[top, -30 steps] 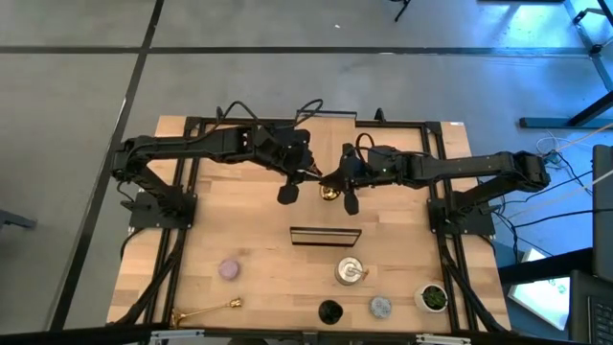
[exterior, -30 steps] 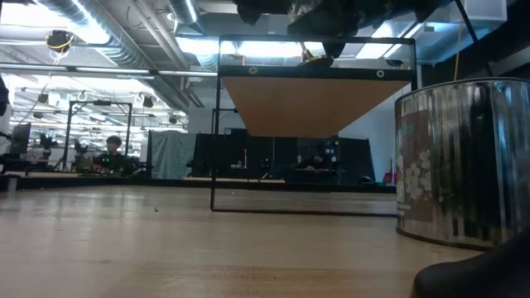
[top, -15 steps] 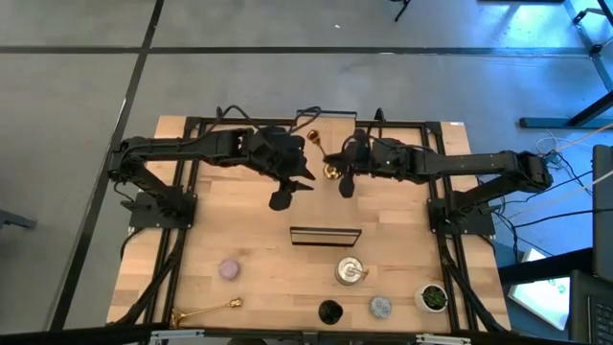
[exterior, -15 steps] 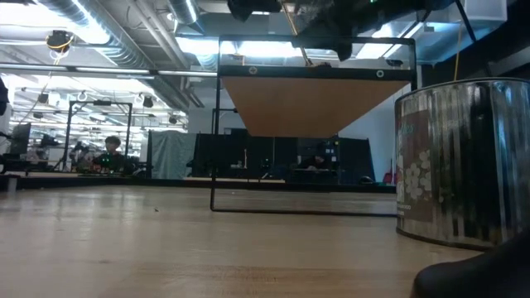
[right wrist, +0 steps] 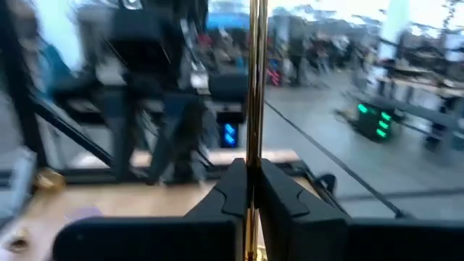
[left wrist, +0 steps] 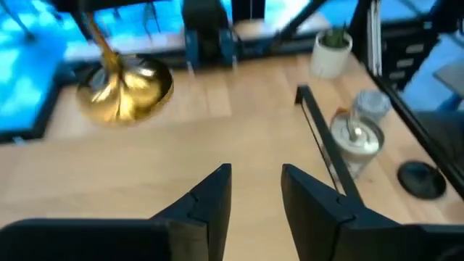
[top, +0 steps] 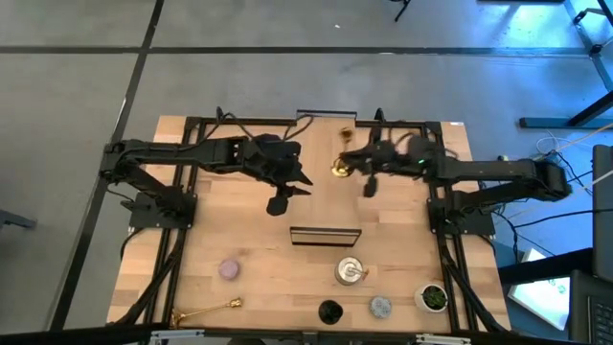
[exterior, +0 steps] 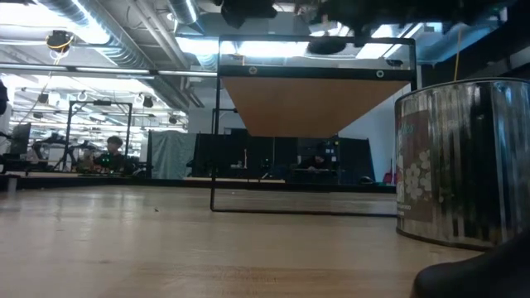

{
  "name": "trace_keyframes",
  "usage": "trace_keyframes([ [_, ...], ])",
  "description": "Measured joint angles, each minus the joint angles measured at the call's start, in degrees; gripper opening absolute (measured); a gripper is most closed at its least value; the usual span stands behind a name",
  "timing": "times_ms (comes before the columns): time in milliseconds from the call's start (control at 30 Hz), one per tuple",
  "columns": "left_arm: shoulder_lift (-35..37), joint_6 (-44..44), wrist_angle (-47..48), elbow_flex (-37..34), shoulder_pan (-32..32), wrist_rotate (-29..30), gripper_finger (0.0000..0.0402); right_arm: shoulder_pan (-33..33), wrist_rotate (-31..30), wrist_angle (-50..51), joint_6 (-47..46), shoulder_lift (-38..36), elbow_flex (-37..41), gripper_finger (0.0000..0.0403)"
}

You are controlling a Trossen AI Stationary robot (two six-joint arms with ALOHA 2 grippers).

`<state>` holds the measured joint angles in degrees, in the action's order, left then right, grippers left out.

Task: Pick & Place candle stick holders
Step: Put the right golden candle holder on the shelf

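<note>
Candle stick holders are spread over the counter, and places are given here relative to the long wood block in its dark frame, as seen from above. The tall gold holder is held off the counter above the back half of the block, by its right edge; its thin stem is clamped between the closed fingers of the right tool, with the round gold foot showing in the left wrist view. The left tool is raised at the left long side of the block, about halfway along it, with its fingers parted a little and nothing between them.

On the near side of the block, the silver holder stands closest. The lilac-pink holder is well off to the left. The short gold holder lies on its side farther left, at the counter's front edge. The black holder and the grey-blue holder sit beyond the silver one, by the front edge. A small potted plant stands right of these.
</note>
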<state>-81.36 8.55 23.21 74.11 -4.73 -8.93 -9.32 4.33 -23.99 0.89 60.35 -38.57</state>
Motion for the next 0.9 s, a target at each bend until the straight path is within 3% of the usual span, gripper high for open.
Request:
trace_keyframes([
  [133,5.19,0.61,-14.39,-8.63,-0.06,0.01,0.0112,-3.74,9.68,2.45,-1.56,-5.87,2.05,0.0015],
  [233,9.03,0.88,-32.05,-16.58,-0.83,0.04,0.0112,-4.25,8.72,6.22,-0.18,-7.02,2.19,0.0015],
  [300,10.32,0.87,-48.89,-22.26,-1.84,0.94,0.0111,-4.45,8.05,7.32,0.49,-6.86,2.25,0.0015],
  [367,10.82,-0.75,-65.18,-27.54,-3.1,3.9,0.0111,-4.57,7.88,5.81,0.45,-5.86,2.23,0.0015],
  [433,10.96,-3.06,-75.57,-31.16,-4.22,7.84,0.0111,-4.79,7.73,5.05,0.32,-4.66,2.25,0.0015],
  [567,12.27,-6.06,-80.85,-34.71,-6.13,8.81,0.0111,-6.66,5.3,1.49,-0.19,-1.21,2.26,0.0015],
  [767,13.04,-6.88,-79.75,-35.02,-6.14,-1.74,0.0111,-10.35,10.9,-17.15,-4.4,1.82,7.51,0.0015],
  [900,14.16,-8.47,-79.39,-35.0,-6.14,-4.71,0.0111,-14.22,10.98,-17.87,-4.44,1.98,10.77,0.0015],
])
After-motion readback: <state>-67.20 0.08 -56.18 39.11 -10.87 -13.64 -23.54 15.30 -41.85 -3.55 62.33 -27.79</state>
